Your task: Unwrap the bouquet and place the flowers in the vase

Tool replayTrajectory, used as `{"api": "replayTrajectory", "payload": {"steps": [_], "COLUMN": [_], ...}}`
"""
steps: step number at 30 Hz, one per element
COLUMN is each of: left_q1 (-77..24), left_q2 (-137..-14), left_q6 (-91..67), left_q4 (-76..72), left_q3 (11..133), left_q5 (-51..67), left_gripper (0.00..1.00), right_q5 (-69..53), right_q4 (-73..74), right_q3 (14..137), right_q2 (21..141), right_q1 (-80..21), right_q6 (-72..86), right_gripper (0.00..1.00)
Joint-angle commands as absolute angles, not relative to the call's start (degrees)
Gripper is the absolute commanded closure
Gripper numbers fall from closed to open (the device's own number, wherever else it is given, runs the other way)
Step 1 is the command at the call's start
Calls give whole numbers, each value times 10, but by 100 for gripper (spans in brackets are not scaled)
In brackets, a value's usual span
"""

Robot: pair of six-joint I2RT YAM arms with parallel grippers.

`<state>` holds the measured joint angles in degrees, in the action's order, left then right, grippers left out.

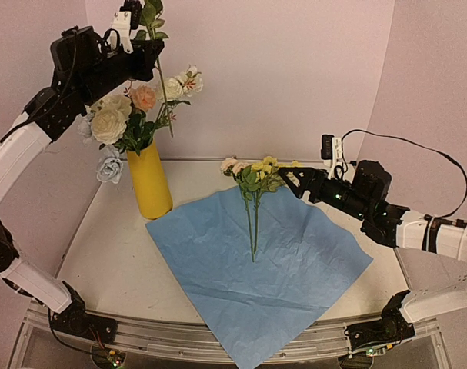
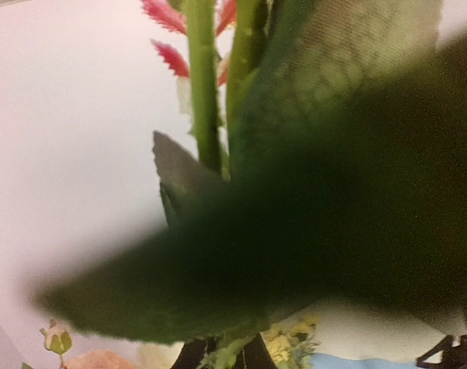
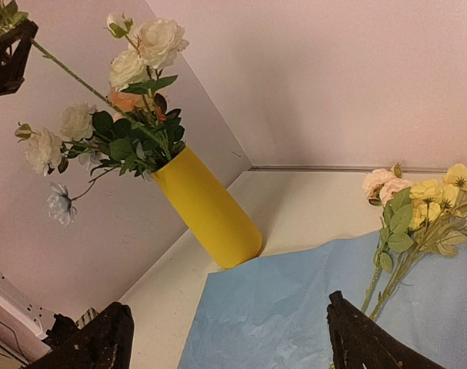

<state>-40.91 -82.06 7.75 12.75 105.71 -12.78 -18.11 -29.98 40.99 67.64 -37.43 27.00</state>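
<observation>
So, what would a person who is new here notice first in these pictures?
First the bright yellow vase at the back left, full of blooms, with the left gripper high above it holding a long stem. Next, the blue paper spread flat in the middle, where a few flowers lie beside the open right gripper.

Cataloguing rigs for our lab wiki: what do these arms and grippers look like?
The left arm and right arm have white shells and black joints. The left gripper and right gripper are black, with angular fingers. A thin black cable loops above the right arm.
</observation>
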Motion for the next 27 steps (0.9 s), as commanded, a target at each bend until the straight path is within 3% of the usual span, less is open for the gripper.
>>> {"api": "replayTrajectory", "payload": {"steps": [1,9,18,27], "left_q1": [-413,-412,-413,-413], "left_q2": [-770,-664,-646,-580], "left_q6": [-9,-68,-69,53], "left_q4": [125,137,205,220], "left_q3": [1073,948,885,816], "left_q5": [-30,-12,63,-197], "left_gripper": [100,100,100,100], "right_q5": [-189,-192,-195,-204], "right_q4": [-322,-323,-331,-337], "right_q3": [418,417,418,420], "right_q2": [682,686,694,700], "right_q1": [-378,-378,-378,-378], "right_q6": [267,268,270,270], "right_gripper": [12,12,12,12]}}
